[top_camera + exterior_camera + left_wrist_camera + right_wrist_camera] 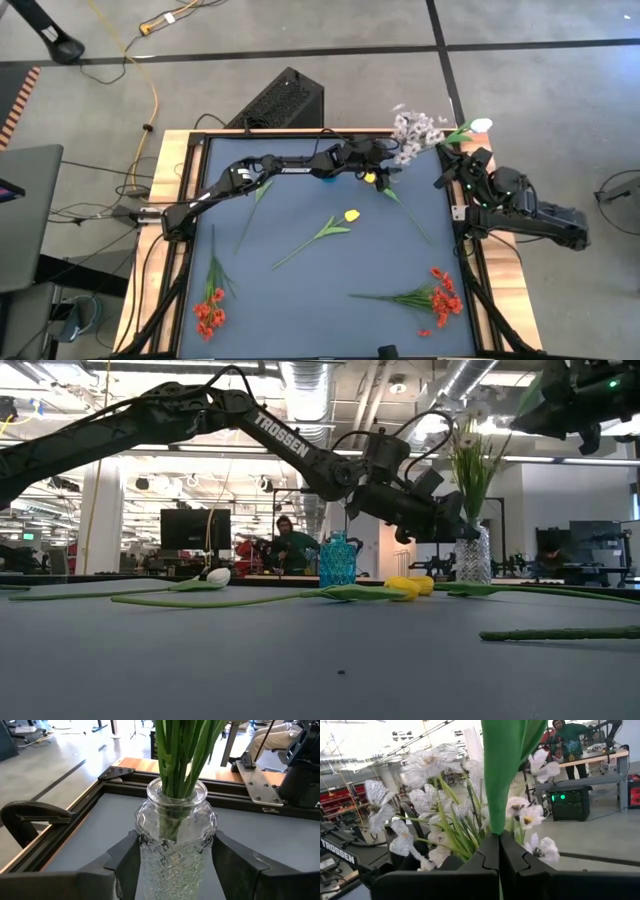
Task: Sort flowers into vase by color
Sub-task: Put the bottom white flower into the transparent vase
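Observation:
A clear cut-glass vase (175, 855) stands on the mat near the far right corner, with green stems and pale lilac-white sprays (415, 130) in it. My left gripper (175, 845) reaches level across the table and has it between its fingers. My right gripper (499, 837) hovers by the far right corner, shut on a white tulip (482, 125). A blue vase (337, 560) stands beside the left arm. Yellow tulips (351, 215), a white tulip (218, 575) and two red bunches (440, 295) (210, 310) lie flat on the mat. My left gripper has the vase's body below the neck (145, 855) between its two fingers, one on each side wall. The fingers (125, 865) come in level from the table's left side. The vase stays upright, its base hidden below the picture's edge. My right gripper pinches the white tulip's green stem or leaf (502, 820) between its two shut fingertips. The green part rises out of the fingers. The tulip is lifted clear of the table, with its white head (482, 125) beyond the far edge.
A red bunch's green stem (405, 210) lies on the mat near the right arm. The table's black frame (120, 772) runs close behind the clear vase. A black box (285, 100) sits on the floor beyond the far edge. People work at benches in the room behind.

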You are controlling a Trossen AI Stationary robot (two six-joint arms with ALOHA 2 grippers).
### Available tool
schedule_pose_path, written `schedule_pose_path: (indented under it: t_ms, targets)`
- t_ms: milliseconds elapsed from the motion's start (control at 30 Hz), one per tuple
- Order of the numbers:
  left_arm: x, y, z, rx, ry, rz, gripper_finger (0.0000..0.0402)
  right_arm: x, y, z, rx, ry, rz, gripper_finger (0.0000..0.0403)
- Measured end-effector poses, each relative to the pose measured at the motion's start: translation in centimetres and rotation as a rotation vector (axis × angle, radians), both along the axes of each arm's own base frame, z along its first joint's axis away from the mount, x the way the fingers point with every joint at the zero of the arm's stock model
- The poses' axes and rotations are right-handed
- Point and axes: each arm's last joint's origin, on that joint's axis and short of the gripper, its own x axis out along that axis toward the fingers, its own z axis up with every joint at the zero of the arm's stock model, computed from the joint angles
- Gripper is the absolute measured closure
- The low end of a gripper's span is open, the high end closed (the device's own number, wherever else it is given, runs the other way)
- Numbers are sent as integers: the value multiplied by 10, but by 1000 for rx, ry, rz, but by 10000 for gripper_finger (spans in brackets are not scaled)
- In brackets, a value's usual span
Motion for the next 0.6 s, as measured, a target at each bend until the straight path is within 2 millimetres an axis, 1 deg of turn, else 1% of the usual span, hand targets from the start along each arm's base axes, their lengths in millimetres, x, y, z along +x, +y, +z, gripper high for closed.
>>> schedule_pose_path:
  t_ms: [200, 500, 600]
  targets:
    - [0, -1, -1, -3, 11, -3, 200, 11, -2, -6, 19, 83, 0, 384]
    - [0, -1, -1, -3, 13, -6, 198, 22, -5, -11, 43, 143, -3, 384]
    - [0, -1, -1, -3, 13, -6, 198, 25, -6, -16, 75, 171, -4, 384]
